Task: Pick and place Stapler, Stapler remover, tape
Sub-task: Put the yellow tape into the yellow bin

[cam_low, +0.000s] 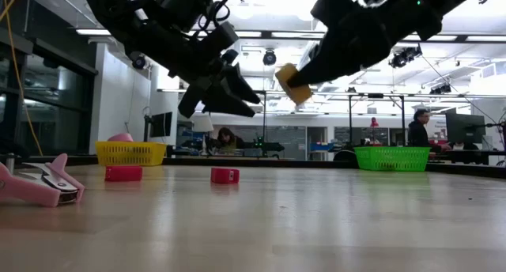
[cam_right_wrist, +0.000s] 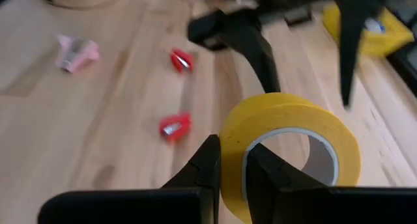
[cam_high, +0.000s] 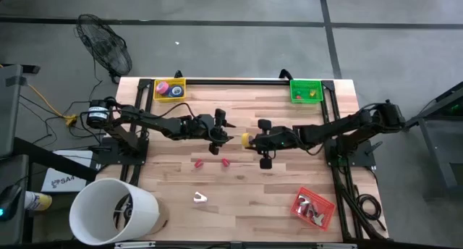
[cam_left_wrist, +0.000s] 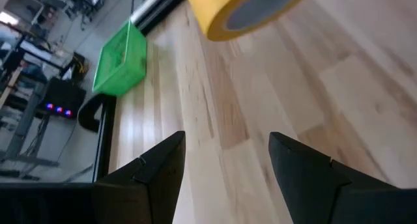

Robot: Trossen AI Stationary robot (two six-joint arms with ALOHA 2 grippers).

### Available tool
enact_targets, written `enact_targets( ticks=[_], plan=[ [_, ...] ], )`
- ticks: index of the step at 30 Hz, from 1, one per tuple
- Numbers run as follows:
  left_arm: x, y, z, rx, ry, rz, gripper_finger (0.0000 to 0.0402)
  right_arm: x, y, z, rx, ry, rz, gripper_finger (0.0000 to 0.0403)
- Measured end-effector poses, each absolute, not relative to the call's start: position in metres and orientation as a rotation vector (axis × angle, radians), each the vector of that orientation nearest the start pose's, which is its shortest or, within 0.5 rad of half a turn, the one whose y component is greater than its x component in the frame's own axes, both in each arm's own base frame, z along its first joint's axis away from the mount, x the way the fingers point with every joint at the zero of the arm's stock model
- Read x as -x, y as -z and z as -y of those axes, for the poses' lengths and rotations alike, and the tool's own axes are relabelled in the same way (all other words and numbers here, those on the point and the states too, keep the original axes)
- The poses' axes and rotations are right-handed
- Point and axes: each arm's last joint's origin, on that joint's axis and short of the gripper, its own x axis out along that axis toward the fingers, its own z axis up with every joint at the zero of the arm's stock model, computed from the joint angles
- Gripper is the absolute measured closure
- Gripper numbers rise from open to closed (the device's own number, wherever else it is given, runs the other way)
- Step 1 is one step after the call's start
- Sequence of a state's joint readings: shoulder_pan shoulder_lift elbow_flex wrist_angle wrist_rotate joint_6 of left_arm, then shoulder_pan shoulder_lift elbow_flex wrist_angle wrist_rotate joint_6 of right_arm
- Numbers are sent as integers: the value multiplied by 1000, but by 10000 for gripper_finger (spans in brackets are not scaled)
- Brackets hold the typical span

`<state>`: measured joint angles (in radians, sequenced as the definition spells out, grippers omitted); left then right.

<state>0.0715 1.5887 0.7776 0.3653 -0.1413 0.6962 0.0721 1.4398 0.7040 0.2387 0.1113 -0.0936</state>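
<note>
Yellow tape (cam_right_wrist: 290,152) pinched by its wall in the closed right hand (cam_right_wrist: 231,165), lifted above mid-tabletop (cam_high: 246,198). Left hand (cam_high: 219,133) at its 9 o'clock, just beside, fingers spread and empty. Two red stapler removers (cam_high: 210,163) lay at 7 o'clock on the wood.

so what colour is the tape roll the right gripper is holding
Yellow, with a pale inner core; the tape roll shows best in the right wrist view, pinched by the right gripper.

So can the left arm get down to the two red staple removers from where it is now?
Probably yes. The left gripper hangs open and empty above the table, and the red staple removers lie just nearby on bare wood, nothing over them. The right gripper, shut on the yellow tape, is beside them, not across the path.
</note>
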Motion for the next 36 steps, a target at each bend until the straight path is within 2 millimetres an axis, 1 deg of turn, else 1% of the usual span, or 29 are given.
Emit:
enact_targets(
  ticks=[5,10,18,31,36],
  plan=[
    [-325,-195,-25,-679,2,-419,186,-293,-204,-30,195,3,-438,371],
    [-329,-203,-23,-664,52,-299,186,-294,-207,-36,220,1,-406,371],
    [-331,-215,-21,-654,71,-157,186,-293,-207,-40,217,-35,-403,371],
    [-332,-224,-18,-633,138,-28,186,-296,-215,-41,230,-43,-316,371],
    [-333,-227,-18,-635,134,5,187,-297,-218,-42,227,-78,-282,371]
  ],
)
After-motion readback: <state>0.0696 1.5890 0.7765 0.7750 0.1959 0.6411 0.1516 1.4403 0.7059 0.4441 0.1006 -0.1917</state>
